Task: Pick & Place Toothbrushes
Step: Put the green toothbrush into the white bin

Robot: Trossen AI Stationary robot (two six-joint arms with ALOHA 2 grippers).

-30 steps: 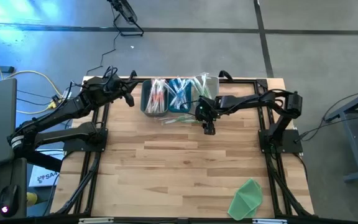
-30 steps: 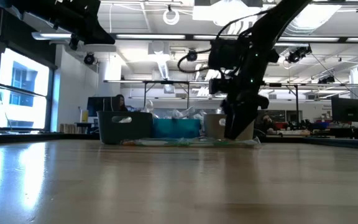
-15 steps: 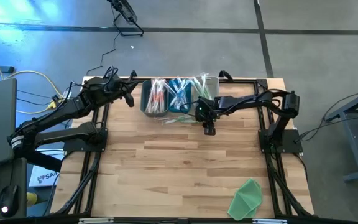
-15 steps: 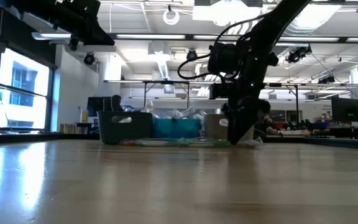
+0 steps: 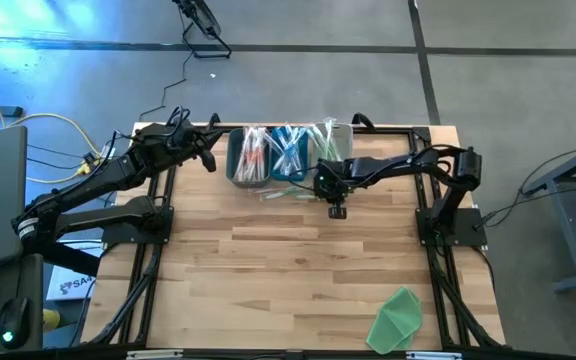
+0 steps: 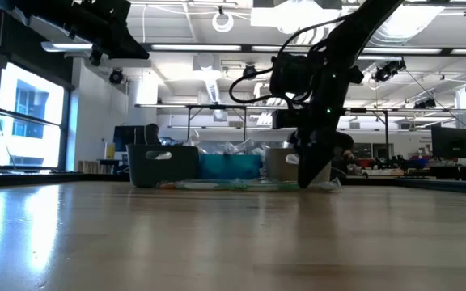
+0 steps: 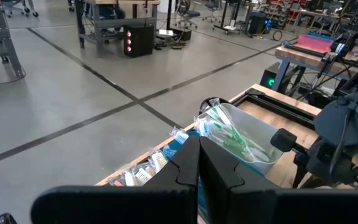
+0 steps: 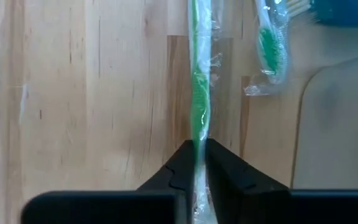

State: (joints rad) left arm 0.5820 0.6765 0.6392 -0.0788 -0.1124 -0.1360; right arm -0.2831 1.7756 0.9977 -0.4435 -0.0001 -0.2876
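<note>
Wooden worktop [image 5: 298,270], bins at far edge. Right claw [image 8: 196,163] just snapped from spread to pinching wrapped green toothbrush [image 8: 199,81] lying before bins; ready to lift. Left claw [image 7: 198,163] pressed together, parked beside bins.

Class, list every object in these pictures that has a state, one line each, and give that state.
Right gripper: jaws shut on the wrapped green toothbrush, down at the table.
Left gripper: jaws shut, empty, raised beside the bins.
Three plastic bins: filled with wrapped toothbrushes.
Second wrapped green toothbrush: lying loose on the wooden table.
</note>
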